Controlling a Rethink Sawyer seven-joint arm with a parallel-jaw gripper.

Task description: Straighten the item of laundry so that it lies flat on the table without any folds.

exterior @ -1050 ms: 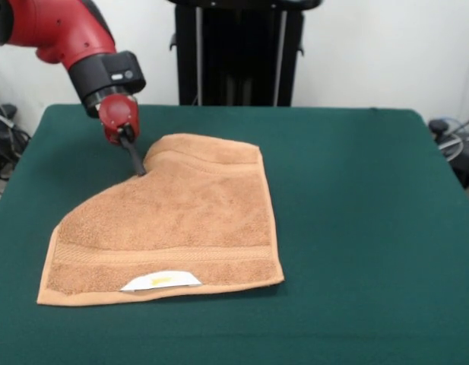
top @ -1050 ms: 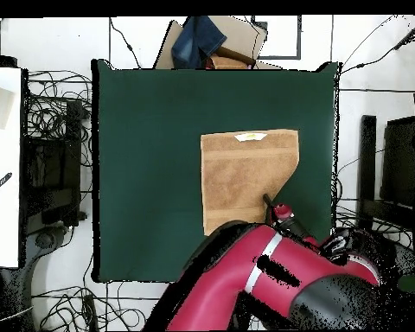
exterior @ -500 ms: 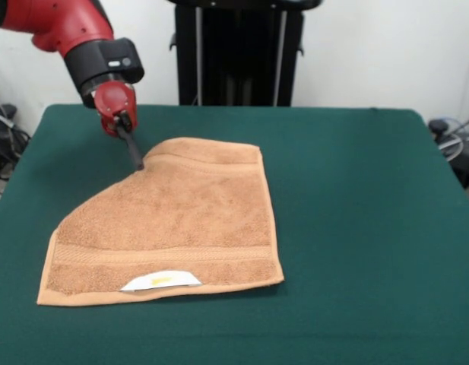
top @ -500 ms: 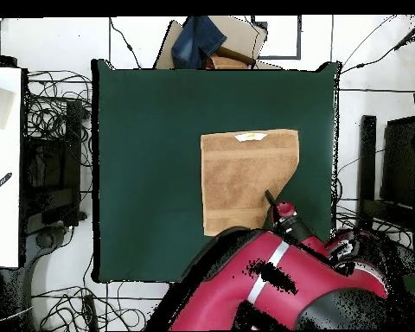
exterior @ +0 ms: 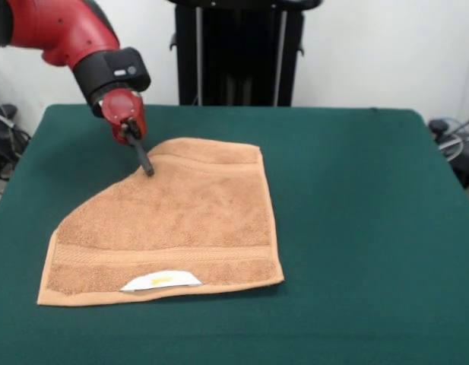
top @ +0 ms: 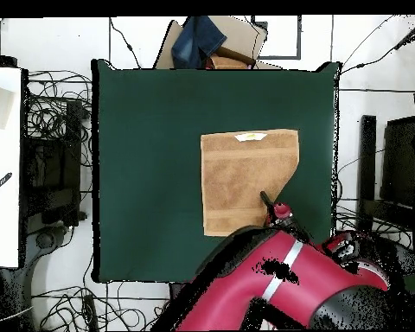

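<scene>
The towel point(exterior: 169, 224) is lying on the tabletop point(exterior: 356, 198), one corner folded in. The claw point(exterior: 147, 169) is hovering over that fold; it is closed. The overhead view is hiding the fold's far end under the arm point(top: 280, 285).

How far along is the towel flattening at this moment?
Mostly flat: the towel lies spread on the table, label edge straight. In hand: the gripper tip hovers at the diagonal folded corner. Left: that corner is still folded, so the outline isn't rectangular.

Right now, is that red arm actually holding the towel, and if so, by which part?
No. The gripper hovers over the towel near its slanted folded edge, but a real pinch isn't visible.
</scene>
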